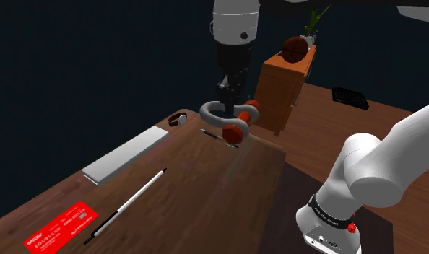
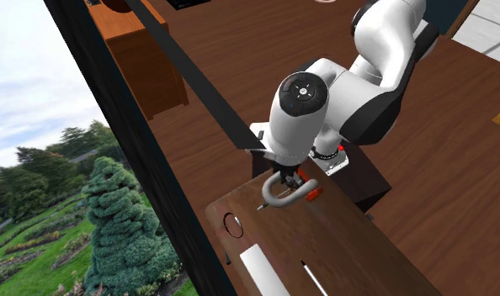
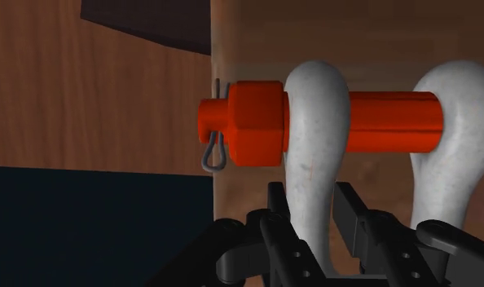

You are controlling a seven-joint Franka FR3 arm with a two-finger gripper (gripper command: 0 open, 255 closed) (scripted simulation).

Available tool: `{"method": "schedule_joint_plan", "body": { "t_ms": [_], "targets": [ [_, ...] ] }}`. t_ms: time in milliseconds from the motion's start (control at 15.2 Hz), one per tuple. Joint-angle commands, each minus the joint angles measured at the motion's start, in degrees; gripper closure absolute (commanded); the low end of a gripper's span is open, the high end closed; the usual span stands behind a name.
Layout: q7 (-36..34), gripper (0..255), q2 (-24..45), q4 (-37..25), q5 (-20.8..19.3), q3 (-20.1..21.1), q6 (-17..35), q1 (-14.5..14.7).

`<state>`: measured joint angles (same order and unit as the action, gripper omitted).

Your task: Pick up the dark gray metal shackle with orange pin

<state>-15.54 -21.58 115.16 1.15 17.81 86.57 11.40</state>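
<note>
Above the far end of the wooden desk (image 1: 206, 187), the gripper (image 1: 227, 97) is pinching one leg of the pale grey shackle (image 1: 211, 113), its fingers (image 3: 277, 232) pressing that leg from both sides. The shackle is hanging from the gripper, seemingly just off the desk, with its orange pin (image 3: 387, 121) running crosswise through both legs. Nearer the camera in the shoulder view, a white pen (image 1: 130, 202), a red card (image 1: 61, 225) and a grey slab (image 1: 126, 155) are lying on the desk.
</note>
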Motion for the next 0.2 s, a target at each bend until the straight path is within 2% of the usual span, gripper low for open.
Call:
{"method": "schedule_joint_plan", "body": {
  "t_ms": [0, 132],
  "targets": [
    [0.13, 255, 0.08, -1.59, -0.08, -0.11, -1.51, -0.07],
    [0.13, 255, 0.1, -1.73, -0.09, -0.11, -1.63, -0.08]
  ]
}}
